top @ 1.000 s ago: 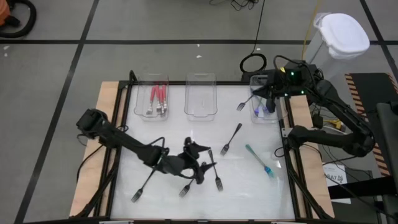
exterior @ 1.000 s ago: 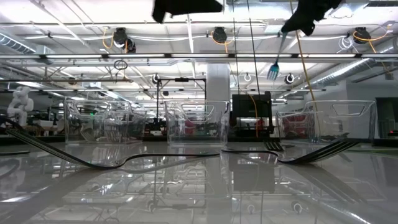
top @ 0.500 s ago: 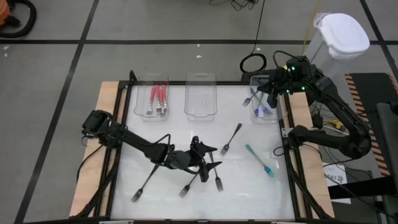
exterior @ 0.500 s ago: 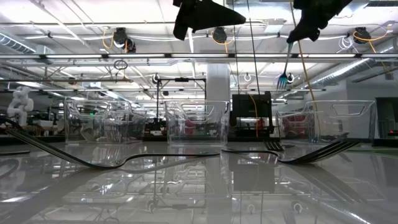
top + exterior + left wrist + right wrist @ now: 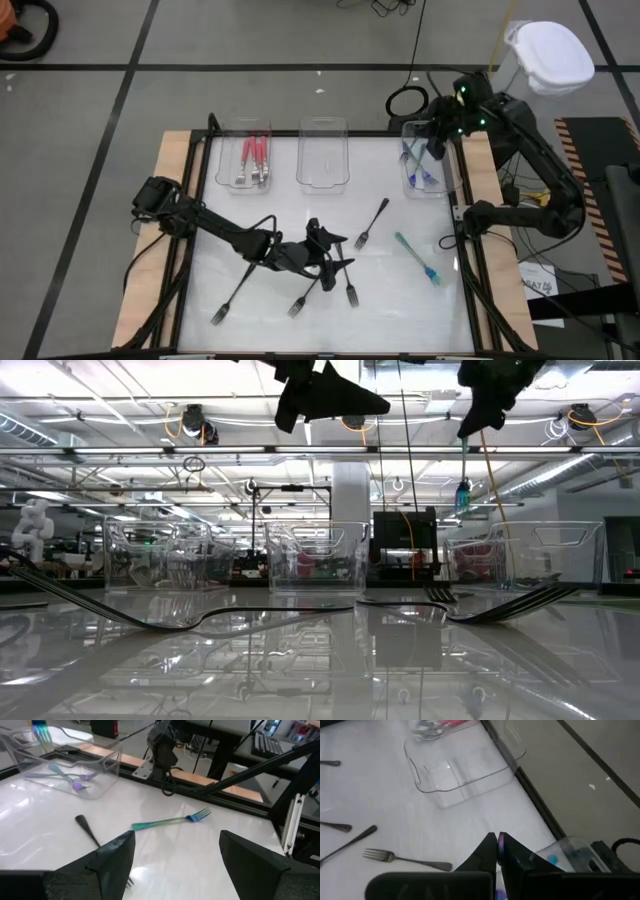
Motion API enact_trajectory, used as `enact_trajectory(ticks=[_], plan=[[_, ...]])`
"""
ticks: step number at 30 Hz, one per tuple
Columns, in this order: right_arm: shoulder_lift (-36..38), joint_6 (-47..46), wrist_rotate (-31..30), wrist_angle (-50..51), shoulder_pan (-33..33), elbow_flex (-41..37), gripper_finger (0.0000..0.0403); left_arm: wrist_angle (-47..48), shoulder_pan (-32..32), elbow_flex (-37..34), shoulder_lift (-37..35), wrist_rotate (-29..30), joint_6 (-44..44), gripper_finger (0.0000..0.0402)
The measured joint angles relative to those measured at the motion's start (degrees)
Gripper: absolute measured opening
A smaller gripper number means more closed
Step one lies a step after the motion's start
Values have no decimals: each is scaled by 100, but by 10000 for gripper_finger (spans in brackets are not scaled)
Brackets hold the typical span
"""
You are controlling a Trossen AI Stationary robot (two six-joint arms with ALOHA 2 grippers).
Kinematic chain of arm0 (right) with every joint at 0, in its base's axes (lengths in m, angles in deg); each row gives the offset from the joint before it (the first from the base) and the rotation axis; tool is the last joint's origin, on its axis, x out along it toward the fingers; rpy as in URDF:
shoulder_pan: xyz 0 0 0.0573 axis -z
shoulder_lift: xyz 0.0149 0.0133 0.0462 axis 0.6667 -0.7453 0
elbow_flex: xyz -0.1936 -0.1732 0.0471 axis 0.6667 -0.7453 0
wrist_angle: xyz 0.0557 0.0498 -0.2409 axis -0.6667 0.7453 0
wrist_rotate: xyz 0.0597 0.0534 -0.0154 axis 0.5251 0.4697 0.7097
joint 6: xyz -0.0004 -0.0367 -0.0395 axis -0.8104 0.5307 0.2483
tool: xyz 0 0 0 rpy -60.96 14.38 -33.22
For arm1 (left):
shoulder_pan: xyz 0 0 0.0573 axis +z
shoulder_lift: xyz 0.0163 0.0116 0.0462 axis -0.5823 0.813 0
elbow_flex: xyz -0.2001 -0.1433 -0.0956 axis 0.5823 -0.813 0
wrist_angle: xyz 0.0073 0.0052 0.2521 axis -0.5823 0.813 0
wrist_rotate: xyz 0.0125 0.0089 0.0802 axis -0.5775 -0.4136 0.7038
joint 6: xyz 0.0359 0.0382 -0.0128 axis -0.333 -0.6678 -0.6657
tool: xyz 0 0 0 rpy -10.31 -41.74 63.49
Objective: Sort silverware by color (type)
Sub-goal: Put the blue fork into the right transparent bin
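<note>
From above, we see the forks spread over a glossy white surface (image 5: 420, 310). Four black forks lie loose: one near the middle (image 5: 371, 222) and three toward the front, at (image 5: 230, 298), (image 5: 300, 302) and (image 5: 351, 292). A teal fork (image 5: 416, 257) lies to the right. Red forks (image 5: 254, 160) rest in the left clear tray (image 5: 243, 155), the middle tray (image 5: 323, 153) looks bare, and the right tray (image 5: 425, 160) holds bluish forks. We judge each fork light, stiff and slick, lying flat on a slippery top, so the slim handle near its middle is the place to pinch, across its width. The left pincer (image 5: 328, 258) hovers over the front black forks, spread wide and holding nothing. The right pincer (image 5: 437, 146) is over the right tray, pressed together on a teal-handled fork.

At surface height, we see that held fork (image 5: 463, 490) hanging straight down from the right pincer (image 5: 478, 422) above the trays, whose thin clear walls look brittle. The curved black forks mirror in the shiny top.

In the left wrist view, the teal fork (image 5: 170, 821) shows an iridescent sheen, a black handle tip (image 5: 87, 828) lies near it, and the wide dark fingers (image 5: 114, 860) stand well apart.

In the right wrist view, the fingers (image 5: 490, 851) meet tightly; a black fork (image 5: 405, 859) lies beyond them.
</note>
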Motion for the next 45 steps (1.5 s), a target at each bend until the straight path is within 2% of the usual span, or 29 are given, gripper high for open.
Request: enact_trajectory(ticks=[2,6,8,16,21,24,34,45], plan=[[-68,65,-234,213,98,252,4,61,-2,-1,0,1,0,285],[-224,192,-1331,483,276,441,4,146,-2,-1,0,1,1,285],[-341,267,-1514,654,376,438,4,159,-2,-2,0,3,1,285],[-1071,377,-1420,1052,470,436,4,159,-2,0,0,8,3,285],[-1552,426,-593,1097,549,432,4,159,-16,-1,0,5,5,285],[-1779,383,-427,1048,617,432,4,159,-17,-1,0,5,9,285],[-2168,346,-417,1001,928,410,4,161,-17,-1,0,3,151,285],[-2103,279,-431,610,1125,-212,8,160,-55,-1,0,1,152,285]])
